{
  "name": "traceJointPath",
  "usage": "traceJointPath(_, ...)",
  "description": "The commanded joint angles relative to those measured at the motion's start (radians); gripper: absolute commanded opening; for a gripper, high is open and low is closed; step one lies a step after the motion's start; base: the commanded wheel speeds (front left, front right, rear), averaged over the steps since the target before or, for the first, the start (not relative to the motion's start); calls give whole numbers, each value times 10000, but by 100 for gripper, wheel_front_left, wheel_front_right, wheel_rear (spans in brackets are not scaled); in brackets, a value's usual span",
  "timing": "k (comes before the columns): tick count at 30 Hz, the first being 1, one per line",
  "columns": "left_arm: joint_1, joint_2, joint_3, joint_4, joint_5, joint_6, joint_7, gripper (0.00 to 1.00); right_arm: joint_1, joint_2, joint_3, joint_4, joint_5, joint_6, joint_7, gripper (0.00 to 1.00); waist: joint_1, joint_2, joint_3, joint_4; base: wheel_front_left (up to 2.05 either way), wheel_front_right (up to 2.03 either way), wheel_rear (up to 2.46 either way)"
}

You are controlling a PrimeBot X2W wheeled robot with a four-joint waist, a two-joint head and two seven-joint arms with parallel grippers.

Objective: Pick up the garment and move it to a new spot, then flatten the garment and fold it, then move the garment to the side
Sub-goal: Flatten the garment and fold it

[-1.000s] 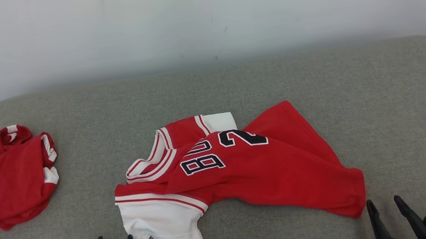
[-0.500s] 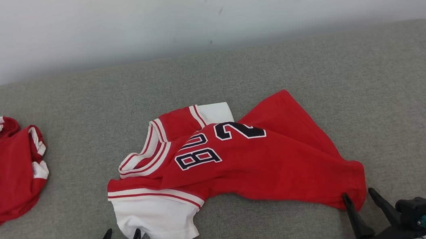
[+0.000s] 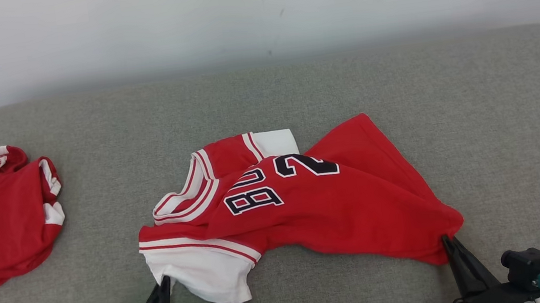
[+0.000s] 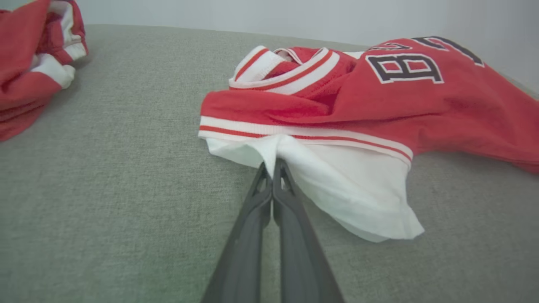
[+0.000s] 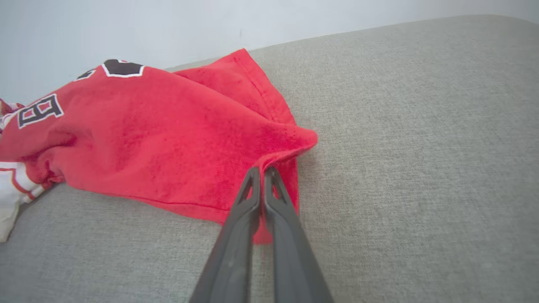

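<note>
**Jersey pinched at both ends by 2 closed grippers**

The red garment [image 3: 318,207] lies crumpled on the grey cushion [image 3: 293,92], stretched between the 2 grippers. Its long axis runs from one gripper to the other. The striped collar [image 3: 183,203] and the white sleeve [image 3: 203,278] lie at the left gripper [image 3: 164,283], and the red hem corner [image 3: 446,225] lies at the right gripper [image 3: 447,242]. The black, white-edged characters [image 3: 279,184] on the chest sit beyond the left gripper's tips and to their right, turned sideways in the head view.

The left gripper's fingers are pressed together on the near edge of the white sleeve. In the left wrist view the cloth puckers up at their tips. The right gripper's fingers are likewise closed, pinching the red hem corner, which rises into a small peak just above their tips.

A second white cuff [image 3: 274,143] pokes out on the garment's far side. Well to the left of the left gripper, apart from the garment, another red-and-white bundle [image 3: 1,225] lies bunched near the cushion's edge. Beyond both grippers, past the cushion's far edge, stands a pale wall [image 3: 252,9].
</note>
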Motion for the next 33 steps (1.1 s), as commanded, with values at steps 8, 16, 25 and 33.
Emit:
traceJointPath(8,213,337,813,-2241,148,22,-33,0,-98,-354,64,-1970,499,-23,-3,0,-1,-1,-202,-58,0,0,0)
traceJointPath(16,-2016,1325,132,-3076,-79,22,93,0,-1928,-865,455,-2368,1272,-23,-3,0,-1,-1,263,-217,0,0,0)
traceJointPath(25,-7816,2150,-564,-2708,-1419,22,1501,0,-6768,-1531,514,-1642,3225,-23,495,0,-1,-1,2668,-386,0,0,0)
traceJointPath(33,-13261,2112,-1044,-1144,-1665,24,2299,0,-11730,-2013,527,-685,3747,-23,1541,0,-1,-1,4590,-591,0,0,0)
